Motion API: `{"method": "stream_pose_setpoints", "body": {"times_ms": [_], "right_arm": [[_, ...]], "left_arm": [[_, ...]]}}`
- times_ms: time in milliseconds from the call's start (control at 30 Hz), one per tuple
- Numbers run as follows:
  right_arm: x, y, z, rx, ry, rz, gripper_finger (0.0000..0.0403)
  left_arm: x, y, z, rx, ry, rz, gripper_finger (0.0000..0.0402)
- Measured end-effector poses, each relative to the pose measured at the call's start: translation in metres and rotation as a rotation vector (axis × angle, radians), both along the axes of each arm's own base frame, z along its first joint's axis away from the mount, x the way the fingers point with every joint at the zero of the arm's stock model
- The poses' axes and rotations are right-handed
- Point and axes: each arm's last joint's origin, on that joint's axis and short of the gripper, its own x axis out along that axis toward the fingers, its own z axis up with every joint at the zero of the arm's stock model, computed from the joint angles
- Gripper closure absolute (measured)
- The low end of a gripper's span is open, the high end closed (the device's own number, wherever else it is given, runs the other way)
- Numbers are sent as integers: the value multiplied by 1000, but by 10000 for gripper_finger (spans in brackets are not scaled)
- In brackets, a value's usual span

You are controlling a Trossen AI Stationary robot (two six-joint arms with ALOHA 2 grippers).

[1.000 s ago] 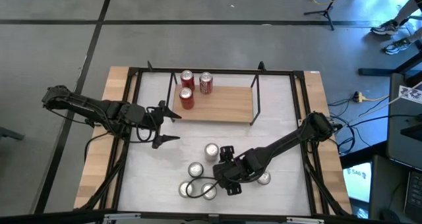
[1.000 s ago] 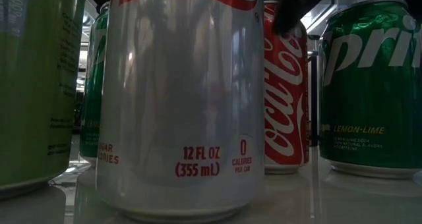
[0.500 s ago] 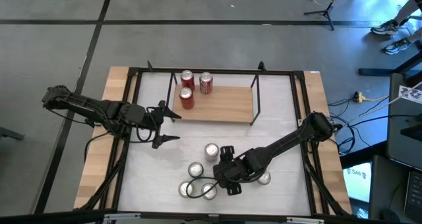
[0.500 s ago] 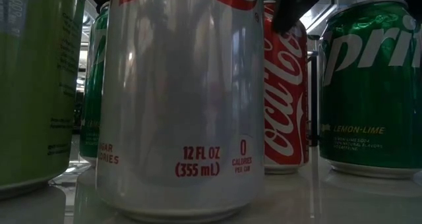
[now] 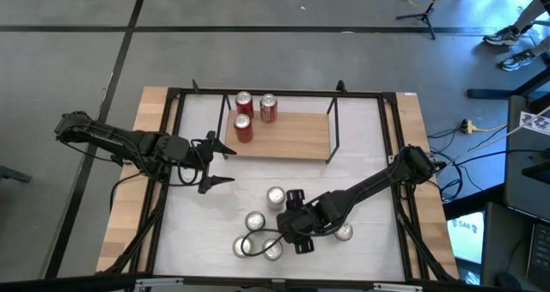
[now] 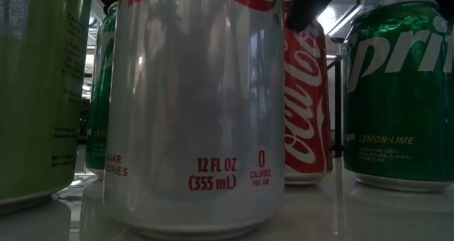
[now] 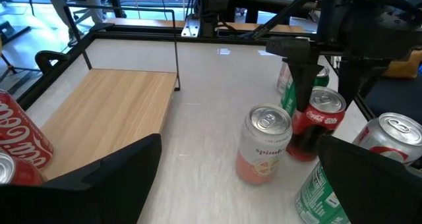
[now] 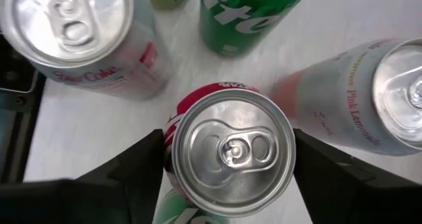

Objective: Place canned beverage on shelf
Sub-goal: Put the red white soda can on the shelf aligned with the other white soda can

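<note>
Right pincer (image 8: 227,159) straddles our red can (image 8: 227,148), fingers apart; three cans shelved (image 5: 292,136), six left on the desk.

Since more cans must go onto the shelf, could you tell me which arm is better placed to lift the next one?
The right: its gripper already straddles the red can in the front cluster, while the left gripper hangs open beside the shelf.

Silver can (image 6: 193,106) top cut off

Red Coca-Cola can (image 8: 227,148) with silver top, green Sprite can (image 6: 399,92), possibly pale-pink lemonade can (image 7: 264,145), light-wood shelf (image 5: 288,136)
</note>
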Motion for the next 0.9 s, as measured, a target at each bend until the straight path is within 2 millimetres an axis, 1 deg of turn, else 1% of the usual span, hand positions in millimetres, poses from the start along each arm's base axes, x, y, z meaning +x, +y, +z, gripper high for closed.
{"method": "stream_pose_setpoints", "body": {"times_ms": [233, 400, 600, 700, 900], "right_arm": [[1, -3, 12, 22, 24, 7, 129], [0, -4, 28, 11, 38, 6, 131], [-2, -6, 61, 58, 35, 25, 130], [-2, -12, 80, 71, 20, 31, 132], [2, -35, 113, 80, -33, 12, 128]], "left_arm": [[0, 0, 0, 0, 0, 0, 5], [0, 0, 0, 4, 0, -1, 5], [0, 0, 0, 7, 0, -2, 5], [0, 0, 0, 7, 0, -3, 5], [0, 0, 0, 7, 0, -2, 5]]}}
